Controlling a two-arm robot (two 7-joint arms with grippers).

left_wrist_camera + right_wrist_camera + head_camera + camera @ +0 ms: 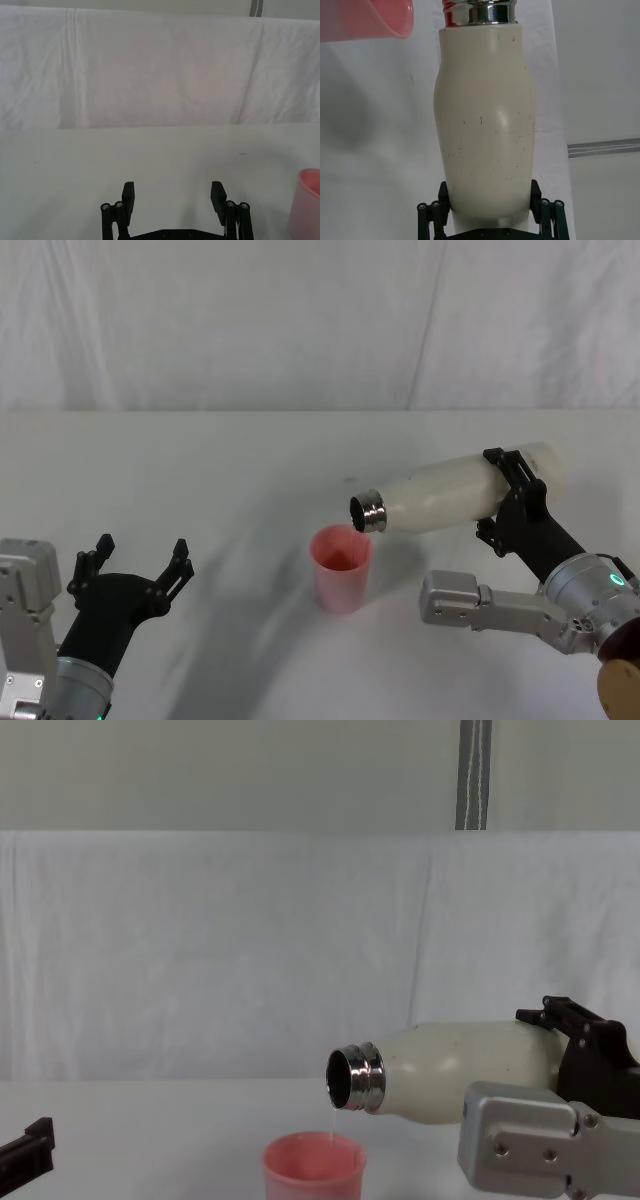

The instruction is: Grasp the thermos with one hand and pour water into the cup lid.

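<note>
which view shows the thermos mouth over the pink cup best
The chest view: the thermos, tipped in the right gripper, has its open steel mouth just above the cup lid. The head view shows the same from above; the right wrist view shows mostly the thermos body.

salmon-pink round plastic cup lid (341, 568) upright on white cloth-covered table (240, 460), centre | tall cream-white cylindrical thermos (455, 492) nearly horizontal above table, right of cup, steel neck over cup rim | right end effector (512, 498) clamping thermos base end | left end effector (140, 558) spread, well left of cup
</note>
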